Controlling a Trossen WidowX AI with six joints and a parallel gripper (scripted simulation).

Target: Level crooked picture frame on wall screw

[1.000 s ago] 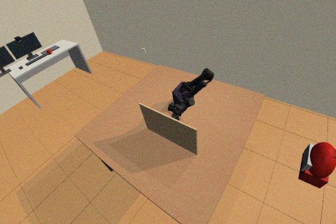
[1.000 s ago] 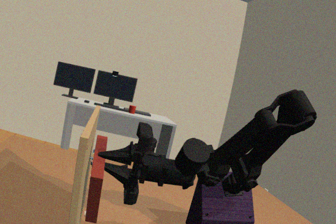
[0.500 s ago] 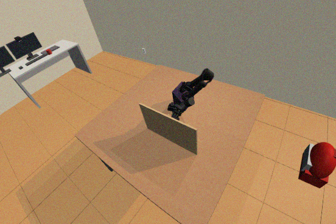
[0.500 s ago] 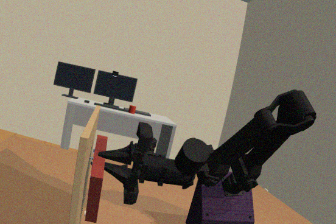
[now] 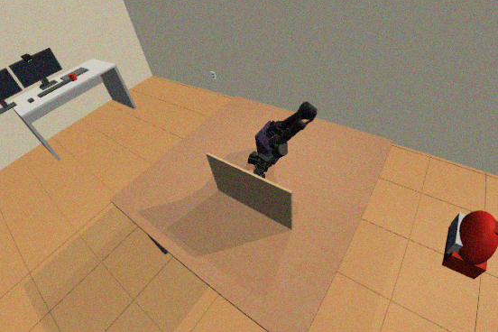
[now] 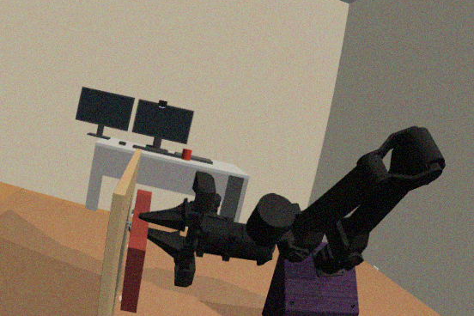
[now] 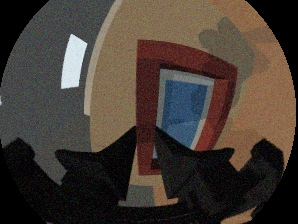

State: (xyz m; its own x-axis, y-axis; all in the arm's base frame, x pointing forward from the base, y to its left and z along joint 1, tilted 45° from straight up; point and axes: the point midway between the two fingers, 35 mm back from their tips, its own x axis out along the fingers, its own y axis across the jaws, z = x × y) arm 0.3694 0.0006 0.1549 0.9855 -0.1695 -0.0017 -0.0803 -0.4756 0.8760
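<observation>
The gripper [image 6: 144,225] [image 7: 145,128] grips the red frame [image 6: 139,227] [image 7: 145,100] — upright panel [image 5: 253,189] [image 6: 117,227] [image 7: 112,75] close behind; desk [image 5: 68,89] [image 6: 142,166] beyond, bearing a red mug [image 5: 72,77] [image 6: 186,154].

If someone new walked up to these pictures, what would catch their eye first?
Probably the red picture frame, its blue picture facing the wrist view, with the black hand shut on its near side bar. Next comes the upright wooden panel just behind the frame, standing on the brown table. In the top view, a glossy red ball shape stands out at the far right.
</observation>
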